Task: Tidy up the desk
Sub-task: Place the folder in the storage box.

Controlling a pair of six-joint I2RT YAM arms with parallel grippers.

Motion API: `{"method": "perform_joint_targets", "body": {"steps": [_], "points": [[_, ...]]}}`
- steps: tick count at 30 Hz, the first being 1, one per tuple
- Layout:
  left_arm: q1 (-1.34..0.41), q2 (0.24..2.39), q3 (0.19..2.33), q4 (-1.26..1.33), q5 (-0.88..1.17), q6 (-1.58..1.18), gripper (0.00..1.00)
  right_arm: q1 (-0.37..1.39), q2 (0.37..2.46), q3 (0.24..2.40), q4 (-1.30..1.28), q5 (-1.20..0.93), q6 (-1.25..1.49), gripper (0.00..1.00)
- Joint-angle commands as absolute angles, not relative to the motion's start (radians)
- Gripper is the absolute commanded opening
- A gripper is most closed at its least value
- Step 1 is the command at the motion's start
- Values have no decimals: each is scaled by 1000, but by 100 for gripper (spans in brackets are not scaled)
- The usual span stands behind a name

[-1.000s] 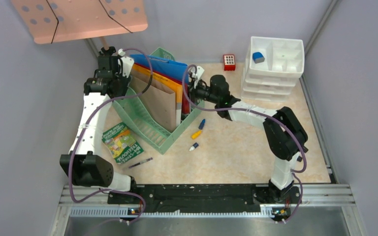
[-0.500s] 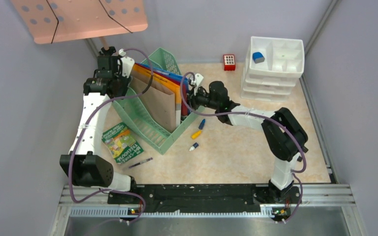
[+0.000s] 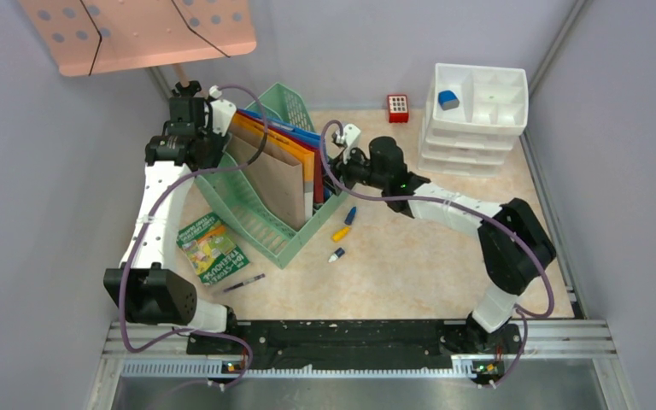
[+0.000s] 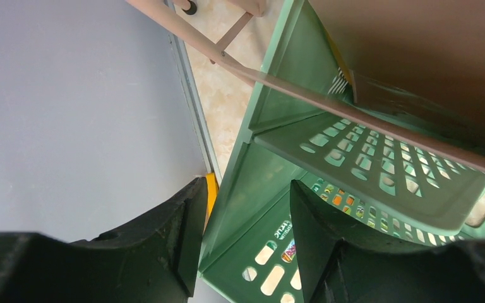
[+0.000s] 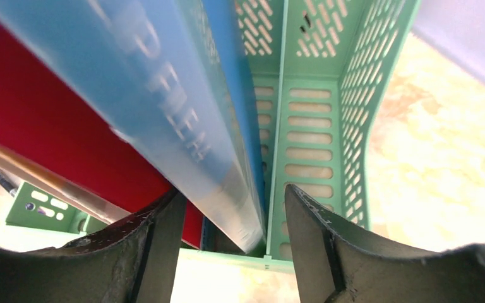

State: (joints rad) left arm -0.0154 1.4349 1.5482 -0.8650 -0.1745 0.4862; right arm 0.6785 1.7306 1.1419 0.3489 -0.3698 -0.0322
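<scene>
Top view: the green file rack (image 3: 260, 226) stands on the far-left part of the bench (image 3: 410, 273). The right arm (image 3: 444, 205) is at the rack's right side, nearer the folders.

Left wrist: jaws spread, astride the rack's outer wall.

Right wrist: jaws spread around the blue folder (image 5: 183, 126), its long edge running away into the rack.

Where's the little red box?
In the top view, the red box sits at the back of the desk, just left of the white drawer unit.
</scene>
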Motion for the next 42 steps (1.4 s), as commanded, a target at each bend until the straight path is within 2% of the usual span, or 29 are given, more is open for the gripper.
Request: {"method": "perform_joint_targets", "body": {"steps": [1,7,13,33,36,38,42], "points": [[-17,1398,1542,-840,-134,502,55,692,1621,1210,270,-328,-65,60],[-17,1379,1528,-844,-126,533,56,668,1553,1241,147,-269,-70,66],[-17,1364,1552,-866,-111,549,58,571,1477,1229,92,-308,-50,67],[-18,1261,1601,-767,-128,357,86,308,1258,1217,-111,-361,-42,72],[-17,1227,1585,-755,-111,291,90,268,1249,1212,-135,-360,-27,81],[-18,1194,1563,-744,-87,244,97,241,1245,1213,-163,-357,-26,92],[-17,1124,1514,-730,-15,163,98,213,1229,1212,-265,-303,-87,95]]}}
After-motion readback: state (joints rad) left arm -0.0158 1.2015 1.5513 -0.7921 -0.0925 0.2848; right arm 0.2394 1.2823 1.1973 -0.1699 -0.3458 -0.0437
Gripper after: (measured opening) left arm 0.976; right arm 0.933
